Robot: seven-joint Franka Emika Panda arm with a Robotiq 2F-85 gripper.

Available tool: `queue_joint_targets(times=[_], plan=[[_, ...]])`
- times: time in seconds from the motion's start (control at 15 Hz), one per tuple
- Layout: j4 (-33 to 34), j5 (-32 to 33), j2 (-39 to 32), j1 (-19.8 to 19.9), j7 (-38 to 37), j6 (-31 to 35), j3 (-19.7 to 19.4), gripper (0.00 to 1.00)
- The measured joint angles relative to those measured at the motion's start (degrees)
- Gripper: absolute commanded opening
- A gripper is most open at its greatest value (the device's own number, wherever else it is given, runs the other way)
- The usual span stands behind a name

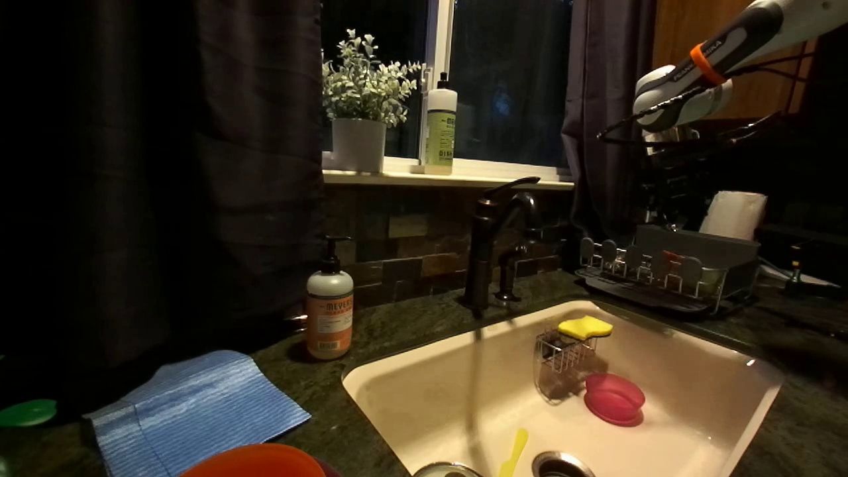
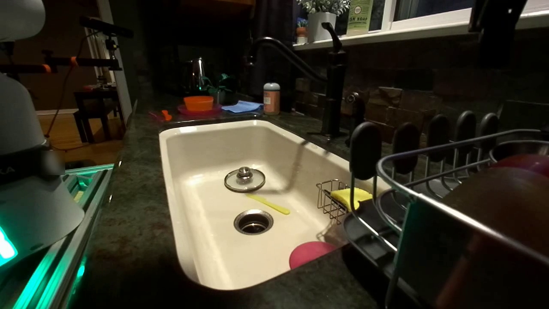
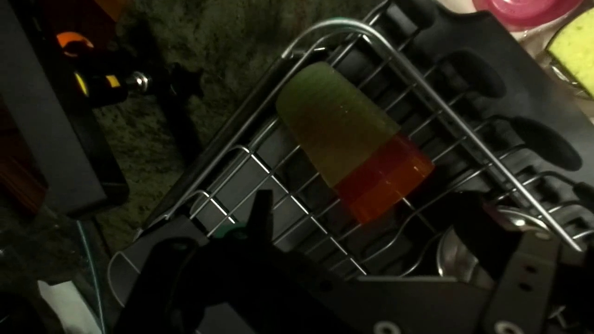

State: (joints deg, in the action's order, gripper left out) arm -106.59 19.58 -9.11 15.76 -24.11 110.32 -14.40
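Observation:
My gripper is open in the wrist view, its dark fingers spread wide with nothing between them. It is over the dish rack, a silver wire rack with grey sides that also shows in both exterior views. Nearest is a cup, dull green with a red-orange end, lying on its side on the wires, apart from the fingers. A shiny metal pot or bowl sits in the rack, partly hidden by the right finger. In an exterior view the gripper hangs above the rack, dark and hard to make out.
A white sink adjoins the rack and holds a pink bowl, glass lid, yellow-green knife and wire caddy with yellow sponge. A black faucet stands behind. Soap bottle, blue cloth and orange bowl lie beyond.

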Motion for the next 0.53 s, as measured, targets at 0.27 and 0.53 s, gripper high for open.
queue_joint_targets(times=[0.27, 0.53], plan=[[2.86, -1.25, -3.11, 0.45, 2.40, 0.00, -1.51, 1.00], [4.96, -3.47, -6.02, 1.19, 4.32, 0.00, -2.54, 1.00]])
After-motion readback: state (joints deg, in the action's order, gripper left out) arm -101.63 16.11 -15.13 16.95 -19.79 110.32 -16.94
